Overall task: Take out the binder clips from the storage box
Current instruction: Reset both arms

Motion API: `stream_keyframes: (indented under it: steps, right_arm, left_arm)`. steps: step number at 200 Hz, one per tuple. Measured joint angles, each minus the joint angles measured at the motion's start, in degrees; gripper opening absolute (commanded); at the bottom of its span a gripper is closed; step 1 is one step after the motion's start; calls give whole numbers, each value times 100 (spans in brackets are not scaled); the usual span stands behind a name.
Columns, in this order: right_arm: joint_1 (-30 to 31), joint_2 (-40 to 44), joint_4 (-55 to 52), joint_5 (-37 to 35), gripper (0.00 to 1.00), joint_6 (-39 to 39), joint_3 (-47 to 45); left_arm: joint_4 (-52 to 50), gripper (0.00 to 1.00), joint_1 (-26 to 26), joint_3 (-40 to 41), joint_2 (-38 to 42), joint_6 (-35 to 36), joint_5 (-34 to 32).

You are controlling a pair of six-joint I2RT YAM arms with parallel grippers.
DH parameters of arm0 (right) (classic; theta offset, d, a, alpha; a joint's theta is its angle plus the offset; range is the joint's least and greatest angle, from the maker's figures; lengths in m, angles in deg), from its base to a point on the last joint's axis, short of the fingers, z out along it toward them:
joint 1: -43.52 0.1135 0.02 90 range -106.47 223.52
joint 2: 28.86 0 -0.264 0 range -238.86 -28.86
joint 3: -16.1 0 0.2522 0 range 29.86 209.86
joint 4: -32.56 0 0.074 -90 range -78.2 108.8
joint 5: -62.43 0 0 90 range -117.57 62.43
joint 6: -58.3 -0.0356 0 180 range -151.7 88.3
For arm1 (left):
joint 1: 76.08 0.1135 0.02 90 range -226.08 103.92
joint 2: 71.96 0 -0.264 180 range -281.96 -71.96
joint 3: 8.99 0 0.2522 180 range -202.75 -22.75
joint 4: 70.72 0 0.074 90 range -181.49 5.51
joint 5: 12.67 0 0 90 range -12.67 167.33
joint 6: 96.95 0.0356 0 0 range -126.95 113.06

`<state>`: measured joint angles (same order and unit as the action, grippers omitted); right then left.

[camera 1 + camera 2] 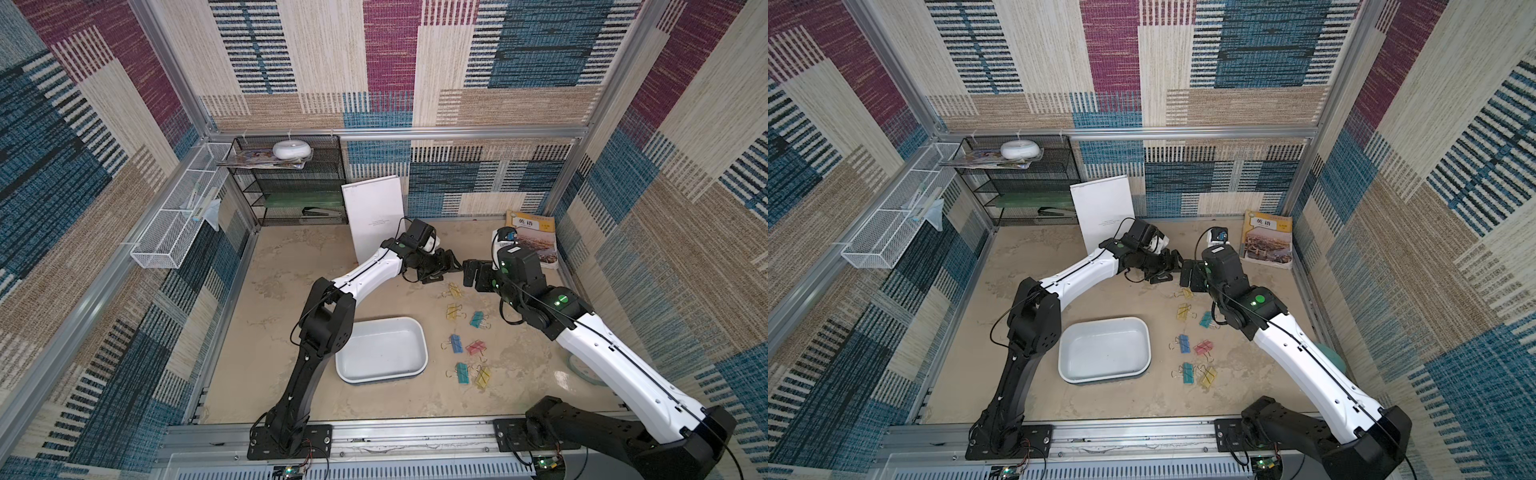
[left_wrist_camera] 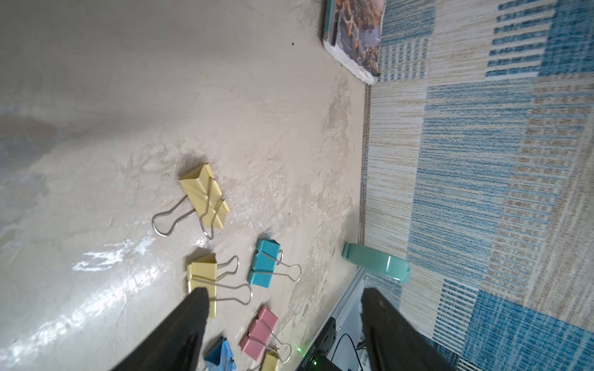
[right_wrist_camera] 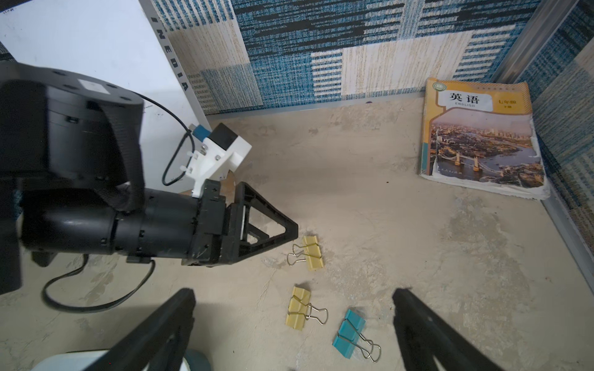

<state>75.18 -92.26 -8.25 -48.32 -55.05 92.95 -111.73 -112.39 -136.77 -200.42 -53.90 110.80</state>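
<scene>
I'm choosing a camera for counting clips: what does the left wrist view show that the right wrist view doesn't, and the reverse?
Only the left wrist view: the pink clip, the blue clip and a mint-green object by the wall.
Only the right wrist view: the whole left gripper from the side, the white board leaning at the wall, and the full cover of the book.
Both: two yellow clips, the teal clip and at least part of the book.
</scene>
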Motion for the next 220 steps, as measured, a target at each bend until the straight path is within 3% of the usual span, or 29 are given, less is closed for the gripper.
stream_keyframes:
  steps: [27,42,83,122,163,195,220]
  right_arm:
    - [-28,26,293,-59,99,2,-234]
    - [-55,103,498,-177,99,15,-455]
    - [-225,232,1469,-730,99,262,-1130]
    - [-520,125,2758,-1362,99,566,-1926]
    - [-1060,-356,4210,-1827,99,925,-2726]
    - [-1657,-883,5040,-1928,99,1119,-3195]
    - [-2105,-1220,5888,-1930,99,1255,-3628]
  left_arm:
    - [-72,91,144,695,861,195,-575]
    - [-149,99,225,1071,1355,293,-973]
    - [-289,100,562,2463,3095,535,-2546]
    - [-81,100,1217,4286,4782,597,-4365]
    - [787,100,2059,6566,6264,791,-6242]
    - [1764,100,2726,7831,6710,1456,-7071]
    - [2610,100,3060,8323,6325,2179,-7278]
